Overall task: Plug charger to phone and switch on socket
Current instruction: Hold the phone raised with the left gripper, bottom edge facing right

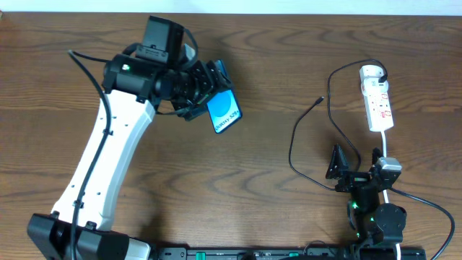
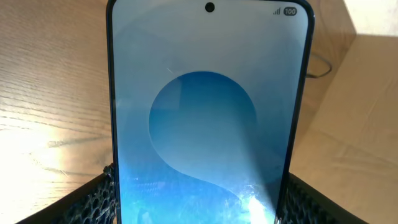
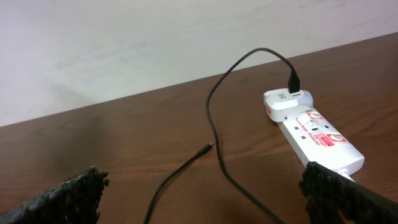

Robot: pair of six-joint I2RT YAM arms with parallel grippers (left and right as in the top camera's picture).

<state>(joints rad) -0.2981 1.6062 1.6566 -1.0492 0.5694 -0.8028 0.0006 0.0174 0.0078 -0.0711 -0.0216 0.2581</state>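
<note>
The phone (image 1: 224,113) is up in the left end effector (image 1: 208,97), over the far middle of the brown wooden surface (image 1: 289,43). Its bright blue screen faces up and sits at a slant. Through the left wrist camera the phone (image 2: 205,124) fills about the middle half of the view, screen toward the lens and camera hole at the top. The black fingers (image 2: 93,199) press in on its two long edges near the lower end, so that end effector is closed around it. I can't tell whether any corner of the phone touches the surface.

Well off to the right lies the charger (image 1: 292,148), a thin black cable in loose curves. Its plug tip (image 1: 321,100) rests free on the wood, joined to nothing and far from the phone. The other end rises in an arc to the white adapter (image 1: 371,71), which is seated in the far end of the socket (image 1: 380,105).

The socket is a narrow white strip with red markings, lying lengthwise near the right edge. I can't make out how its switches stand. Its white cord (image 1: 389,148) runs back toward the right arm.

The right end effector (image 1: 356,165) sits low at the near right, fingers (image 3: 62,199) spread wide with nothing between them, pointed toward the cable (image 3: 214,124) and the socket (image 3: 320,140).
</note>
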